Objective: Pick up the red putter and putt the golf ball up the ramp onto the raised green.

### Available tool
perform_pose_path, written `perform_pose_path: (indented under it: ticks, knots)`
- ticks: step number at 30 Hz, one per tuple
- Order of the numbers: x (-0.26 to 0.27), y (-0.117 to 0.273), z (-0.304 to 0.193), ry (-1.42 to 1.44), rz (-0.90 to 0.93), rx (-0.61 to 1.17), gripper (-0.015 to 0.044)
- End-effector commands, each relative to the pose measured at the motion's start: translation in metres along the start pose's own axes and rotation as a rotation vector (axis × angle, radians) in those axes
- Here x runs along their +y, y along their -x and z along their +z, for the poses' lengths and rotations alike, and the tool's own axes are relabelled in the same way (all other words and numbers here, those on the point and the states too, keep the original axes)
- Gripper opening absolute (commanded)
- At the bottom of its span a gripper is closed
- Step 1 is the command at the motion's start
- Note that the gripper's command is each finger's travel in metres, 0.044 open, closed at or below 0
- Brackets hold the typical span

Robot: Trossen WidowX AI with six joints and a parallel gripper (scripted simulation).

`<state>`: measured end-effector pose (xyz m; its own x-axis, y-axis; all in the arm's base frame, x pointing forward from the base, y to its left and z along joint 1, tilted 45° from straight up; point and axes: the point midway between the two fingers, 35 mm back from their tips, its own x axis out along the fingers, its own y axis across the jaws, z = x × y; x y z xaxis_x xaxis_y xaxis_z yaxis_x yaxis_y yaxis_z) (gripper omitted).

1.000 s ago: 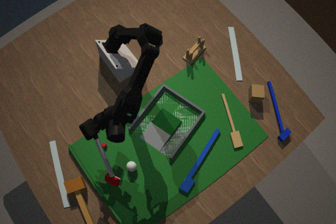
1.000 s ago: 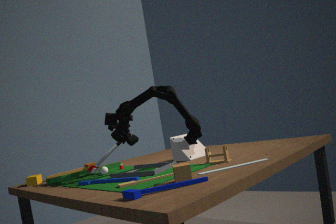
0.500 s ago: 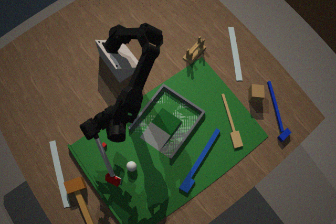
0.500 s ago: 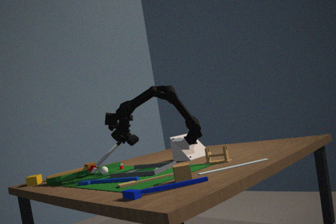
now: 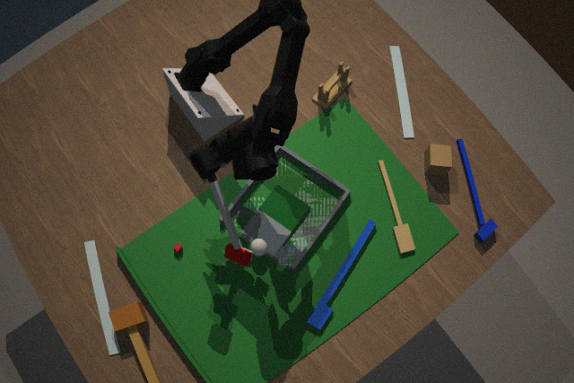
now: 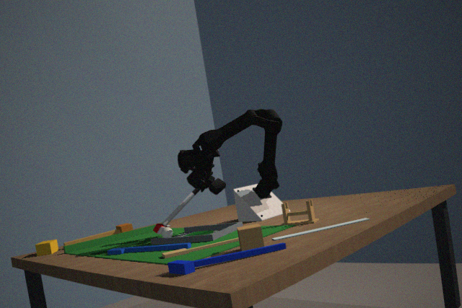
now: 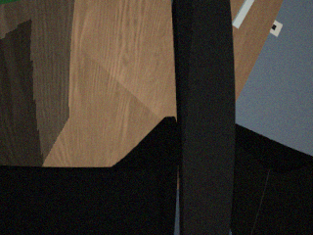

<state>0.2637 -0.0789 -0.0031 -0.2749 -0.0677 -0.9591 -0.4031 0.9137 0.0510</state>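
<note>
My gripper is shut on the upper end of the red putter, above the mat's left side. The putter's grey shaft slants down to its red head. The white golf ball is right beside the head, at the lower end of the grey ramp; whether they touch I cannot tell. The raised green is above the ramp, inside the grey walls. In the wrist view a dark upright bar hides much; the head and ball are not seen there.
Grey walls surround the ramp and green. A blue putter and a wooden one lie right of them. A small red cube is left of the head. A wooden stand is behind; an orange-headed mallet lies front left.
</note>
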Motion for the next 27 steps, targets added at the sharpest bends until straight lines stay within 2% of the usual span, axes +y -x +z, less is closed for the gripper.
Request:
perform_pose_path:
  ticks: [1,5,15,27]
  knots:
    - [0.008,0.001,-0.008,-0.018,0.003,0.004,0.0]
    - [0.007,0.012,-0.013,-0.018,0.003,0.005,0.0]
    - [0.008,0.068,-0.046,-0.018,0.003,0.007,0.0]
    - [0.01,0.061,-0.043,-0.014,0.012,0.011,0.0]
